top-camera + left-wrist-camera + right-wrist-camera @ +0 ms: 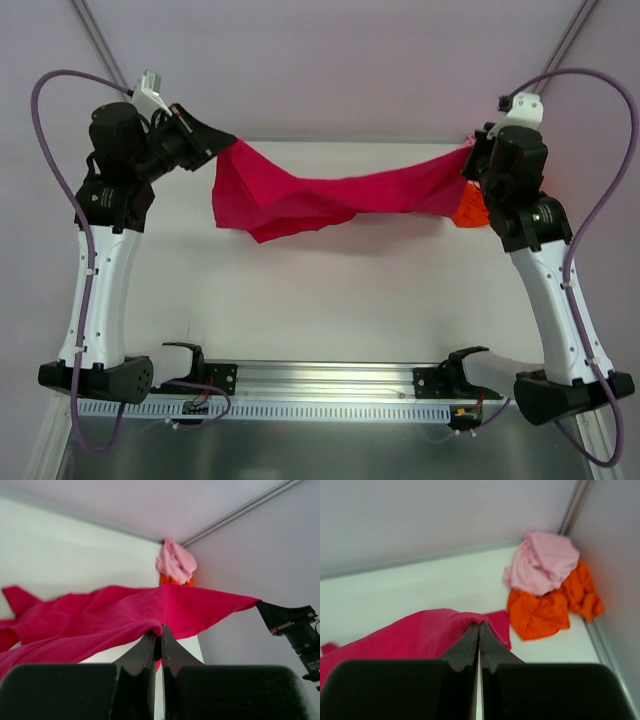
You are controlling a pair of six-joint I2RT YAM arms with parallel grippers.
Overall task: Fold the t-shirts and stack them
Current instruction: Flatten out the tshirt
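- Left arm (100,290) and right arm (555,310): white lower links, black joint housings and black bases.
- A purple cable (35,110) loops beside each arm.
- White camera mount (150,97) on each wrist.
- Left pincer (161,630) and right pincer (479,627): matte black, wedge-shaped fingers on blocky black bodies.

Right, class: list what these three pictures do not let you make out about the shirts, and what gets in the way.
- Top view: only a sliver of the pink t-shirt shows; the right arm covers that corner and most of the orange t-shirt.
- Left wrist view: the crimson t-shirt hides nearly all of the orange one.
- Wrist views: the crimson one runs off the left edge.
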